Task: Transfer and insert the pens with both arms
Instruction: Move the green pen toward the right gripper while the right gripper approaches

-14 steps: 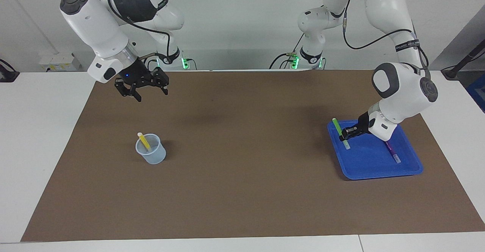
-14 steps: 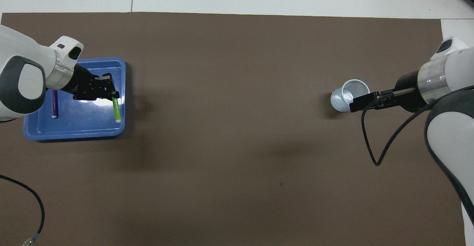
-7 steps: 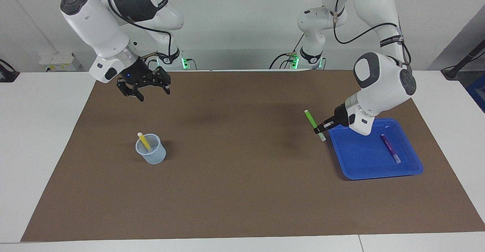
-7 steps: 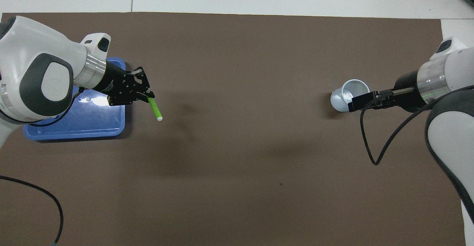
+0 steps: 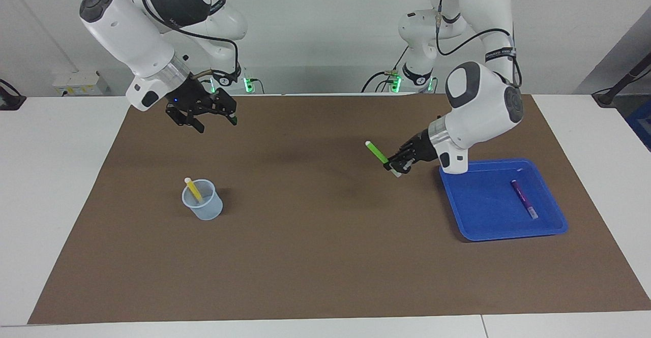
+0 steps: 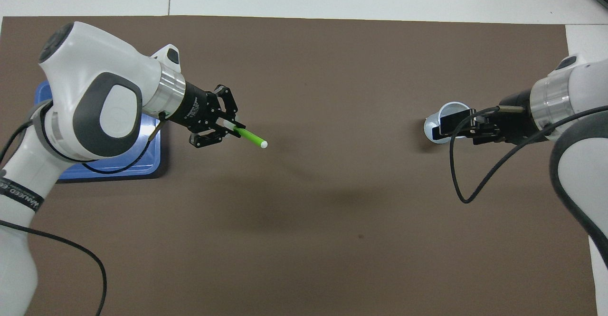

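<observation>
My left gripper [image 5: 395,166] is shut on the whitish end of the bright green pen [image 5: 377,151] and holds it tilted in the air over the brown mat, just off the blue tray's [image 5: 483,211] edge. In the overhead view the left gripper [image 6: 231,128] points the green pen [image 6: 251,138] toward the table's middle. The purple pen [image 5: 524,199] lies in the tray. The yellow pen [image 5: 193,189] stands leaning in a pale cup [image 5: 203,207]. My right gripper [image 5: 216,124] is open and empty, raised over the mat near the cup; from above the right gripper [image 6: 449,125] overlaps the cup [image 6: 434,130].
The brown mat [image 5: 325,256] covers most of the white table. The tray [image 6: 118,168] sits at the left arm's end, partly under that arm in the overhead view. A black cable [image 6: 470,183] hangs from the right arm.
My left gripper lifted the green pen out of the tray and carried it toward the table's middle, tilting it away from level. My right gripper shifted slightly toward the middle.
</observation>
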Available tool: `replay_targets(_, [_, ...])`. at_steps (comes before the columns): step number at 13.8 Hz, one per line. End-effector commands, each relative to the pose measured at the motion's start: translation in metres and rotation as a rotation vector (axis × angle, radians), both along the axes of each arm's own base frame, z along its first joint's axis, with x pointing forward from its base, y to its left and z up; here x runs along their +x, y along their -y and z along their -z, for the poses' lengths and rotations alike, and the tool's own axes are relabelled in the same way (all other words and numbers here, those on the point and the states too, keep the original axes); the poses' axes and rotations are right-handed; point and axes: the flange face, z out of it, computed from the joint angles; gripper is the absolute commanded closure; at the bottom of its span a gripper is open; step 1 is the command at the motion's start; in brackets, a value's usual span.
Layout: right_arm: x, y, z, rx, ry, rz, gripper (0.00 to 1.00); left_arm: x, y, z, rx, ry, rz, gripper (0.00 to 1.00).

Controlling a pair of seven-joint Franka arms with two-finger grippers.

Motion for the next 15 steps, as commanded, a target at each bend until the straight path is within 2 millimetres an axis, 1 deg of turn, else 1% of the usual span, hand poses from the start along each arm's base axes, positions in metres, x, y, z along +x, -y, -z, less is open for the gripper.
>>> replay_targets(1, [-0.001, -0.014, 0.002, 0.051, 0.000, 0.138, 0.00, 0.000, 0.011, 0.001, -0.068, -0.064, -0.148, 1.00])
replay_targets(2, [-0.002, -0.033, 0.003, 0.056, 0.008, 0.151, 0.00, -0.001, 0.012, 0.005, -0.098, -0.099, -0.212, 1.00])
replay_targets(3, [0.000, -0.040, 0.005, 0.073, 0.010, 0.175, 0.00, 0.000, 0.014, 0.004, -0.111, -0.115, -0.271, 1.00])
replay_targets(4, [0.003, -0.053, 0.005, 0.103, 0.020, 0.204, 0.00, -0.005, 0.028, 0.005, -0.113, -0.129, -0.290, 1.00])
replay_targets(5, [0.007, -0.064, 0.005, 0.128, 0.042, 0.223, 0.00, -0.008, 0.032, 0.011, -0.126, -0.131, -0.313, 1.00])
replay_targets(7, [0.010, -0.080, 0.006, 0.184, 0.062, 0.232, 0.00, -0.012, 0.034, 0.014, -0.215, -0.180, -0.414, 1.00])
replay_targets(8, [0.012, -0.091, 0.008, 0.222, 0.064, 0.233, 0.00, -0.014, 0.039, 0.015, -0.225, -0.182, -0.424, 1.00])
replay_targets(9, [0.015, -0.098, 0.016, 0.233, 0.066, 0.217, 0.00, -0.016, 0.046, 0.014, -0.227, -0.187, -0.432, 1.00])
replay_targets(10, [0.019, -0.106, 0.026, 0.240, 0.085, 0.178, 0.00, -0.015, 0.047, 0.014, -0.224, -0.198, -0.462, 1.00])
replay_targets(11, [0.022, -0.119, 0.034, 0.254, 0.114, 0.137, 0.00, -0.019, 0.058, 0.014, -0.225, -0.192, -0.457, 1.00])
replay_targets(12, [0.023, -0.125, 0.038, 0.256, 0.130, 0.119, 0.00, -0.021, 0.063, 0.014, -0.225, -0.186, -0.458, 1.00])
replay_targets(13, [0.022, -0.137, 0.043, 0.256, 0.135, 0.089, 0.00, -0.023, 0.069, 0.013, -0.243, -0.200, -0.469, 1.00])
replay_targets(15, [0.023, -0.152, 0.052, 0.257, 0.155, 0.069, 0.00, -0.021, 0.072, 0.011, -0.277, -0.206, -0.512, 1.00])
